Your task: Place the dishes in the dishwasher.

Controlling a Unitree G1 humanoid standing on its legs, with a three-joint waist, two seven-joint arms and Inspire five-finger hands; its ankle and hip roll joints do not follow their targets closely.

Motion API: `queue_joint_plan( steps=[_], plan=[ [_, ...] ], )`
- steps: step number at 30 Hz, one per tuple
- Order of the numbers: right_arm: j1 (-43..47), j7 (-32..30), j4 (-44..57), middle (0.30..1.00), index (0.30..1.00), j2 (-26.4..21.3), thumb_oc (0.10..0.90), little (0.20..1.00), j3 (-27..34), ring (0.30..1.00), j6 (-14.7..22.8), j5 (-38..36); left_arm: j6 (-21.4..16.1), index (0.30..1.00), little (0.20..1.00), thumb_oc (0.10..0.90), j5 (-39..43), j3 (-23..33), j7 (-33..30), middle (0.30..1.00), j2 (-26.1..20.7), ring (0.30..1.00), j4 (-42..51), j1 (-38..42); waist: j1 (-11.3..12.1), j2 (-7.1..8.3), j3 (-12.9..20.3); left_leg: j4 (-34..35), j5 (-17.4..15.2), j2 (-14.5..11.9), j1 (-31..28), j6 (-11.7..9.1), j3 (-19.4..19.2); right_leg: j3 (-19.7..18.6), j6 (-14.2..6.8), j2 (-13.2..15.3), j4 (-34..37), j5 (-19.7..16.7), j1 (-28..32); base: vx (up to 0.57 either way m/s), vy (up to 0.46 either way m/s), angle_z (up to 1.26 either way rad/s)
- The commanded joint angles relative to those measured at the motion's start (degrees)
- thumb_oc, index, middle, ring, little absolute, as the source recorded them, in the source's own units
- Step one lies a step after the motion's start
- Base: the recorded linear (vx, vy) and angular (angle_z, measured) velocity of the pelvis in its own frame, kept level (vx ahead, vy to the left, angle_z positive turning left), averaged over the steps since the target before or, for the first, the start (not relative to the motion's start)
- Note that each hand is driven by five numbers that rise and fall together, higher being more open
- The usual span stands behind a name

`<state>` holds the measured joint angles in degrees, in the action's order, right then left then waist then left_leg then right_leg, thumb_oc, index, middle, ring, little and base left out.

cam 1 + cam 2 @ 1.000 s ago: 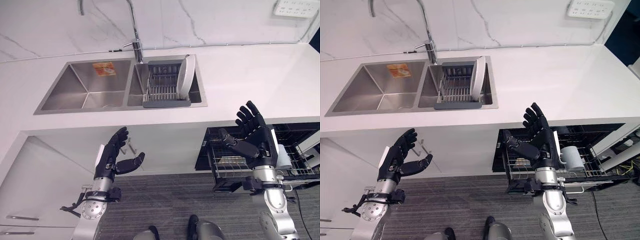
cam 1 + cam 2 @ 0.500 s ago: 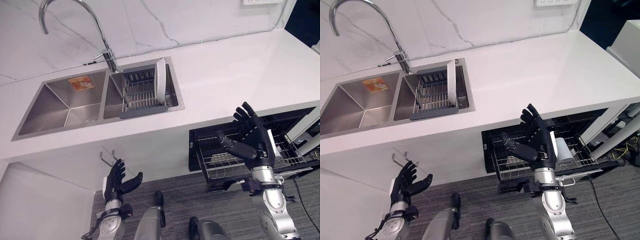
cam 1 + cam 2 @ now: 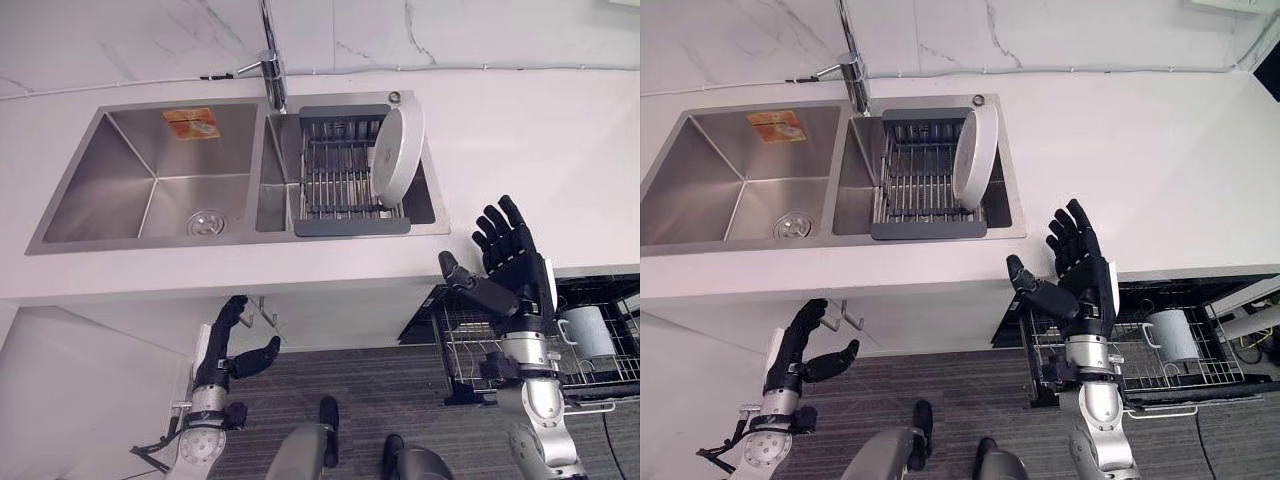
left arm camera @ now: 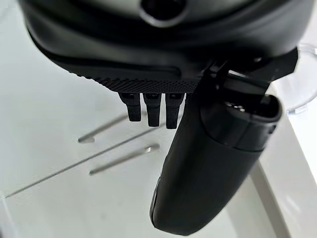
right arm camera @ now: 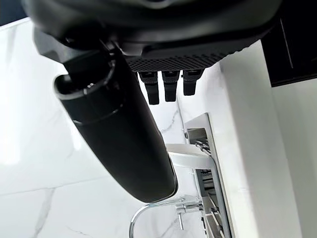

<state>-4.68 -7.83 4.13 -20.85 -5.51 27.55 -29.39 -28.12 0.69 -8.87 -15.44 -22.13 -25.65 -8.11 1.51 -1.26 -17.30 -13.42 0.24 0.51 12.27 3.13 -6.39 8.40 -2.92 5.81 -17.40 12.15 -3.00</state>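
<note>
The right hand (image 3: 508, 262) is raised in front of the counter (image 3: 520, 150) edge with its fingers spread wide and straight, holding nothing. It hovers above the pulled-out dishwasher rack (image 3: 1110, 355), in which a grey mug (image 3: 1170, 334) sits. The left hand (image 3: 228, 340) hangs low before the cabinet front, fingers relaxed and apart, also empty.

The dish to be moved, a white plate (image 3: 397, 155), stands on edge at the right end of the dish rack (image 3: 345, 170) in the right basin of the sink (image 3: 150, 170). It is well apart from both hands.

The step in hand appears to be the reach to the plate. The right hand is the nearer one. It should approach from above, close fingers and thumb on the exposed upper rim, and lift straight up so the plate clears the rack wires before it travels to the dishwasher rack.
</note>
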Motion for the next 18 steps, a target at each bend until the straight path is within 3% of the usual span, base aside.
queue_joint_plan(
  steps=[1, 7, 8, 18],
  plan=[
    [3.87, 0.6, 3.66, 0.9, 0.9, -2.29, 0.8, 0.9, 2.06, 0.9, 7.47, 0.64, -2.85, 0.9, 0.9, 0.8, -1.87, -1.82, 4.11, 0.9, -1.51, 0.9, 1.54, -0.43, -0.78, -0.41, 3.39, -3.77, -9.1, -2.33, 0.86, -2.87, 2.39, 1.33, -4.4, 2.19, 0.22, -1.19, -0.16, -0.04, 0.04, -0.14],
    [5.42, 2.06, 3.62, 0.9, 0.9, -3.76, 0.8, 0.9, 2.6, 0.9, 5.4, -0.87, 4.75, 0.9, 0.9, 0.8, 4.14, -3.69, 10.33, 0.9, 1.07, 0.9, -10.22, -0.65, -1.27, -0.53, 3.68, -3.77, -9.71, -2.18, -0.01, -2.7, 2.45, 0.91, -4.88, 2.68, 0.22, -1.66, -1.07, -0.02, 0.031, -0.16],
    [5.98, 1.98, 4.32, 0.9, 0.9, -4.07, 0.8, 0.9, 3.07, 0.9, 4.08, -0.96, 8.96, 0.9, 0.9, 0.8, 6.99, -2.91, 13.64, 0.9, 3.23, 0.9, -16.54, -0.77, -1.5, -0.49, 3.88, -3.77, -10.0, -2.23, -0.46, -2.56, 2.39, 0.77, -4.87, 2.61, 0.22, -1.68, -1.17, -0.01, 0.013, -0.16],
    [8.51, -0.05, 7.37, 0.9, 0.9, -5.65, 0.8, 0.9, 5.82, 0.9, -0.2, -1.99, 16.77, 0.9, 0.9, 0.8, 7.85, 0.77, 12.56, 0.9, 7.02, 0.9, -31.53, 0.5, -1.3, 0.13, 4.63, -3.77, -10.53, -2.51, -1.17, -2.62, 2.8, 1.18, -4.75, 2.45, 0.22, -1.59, -1.16, 0.0, -0.01, -0.02]
  ],
)
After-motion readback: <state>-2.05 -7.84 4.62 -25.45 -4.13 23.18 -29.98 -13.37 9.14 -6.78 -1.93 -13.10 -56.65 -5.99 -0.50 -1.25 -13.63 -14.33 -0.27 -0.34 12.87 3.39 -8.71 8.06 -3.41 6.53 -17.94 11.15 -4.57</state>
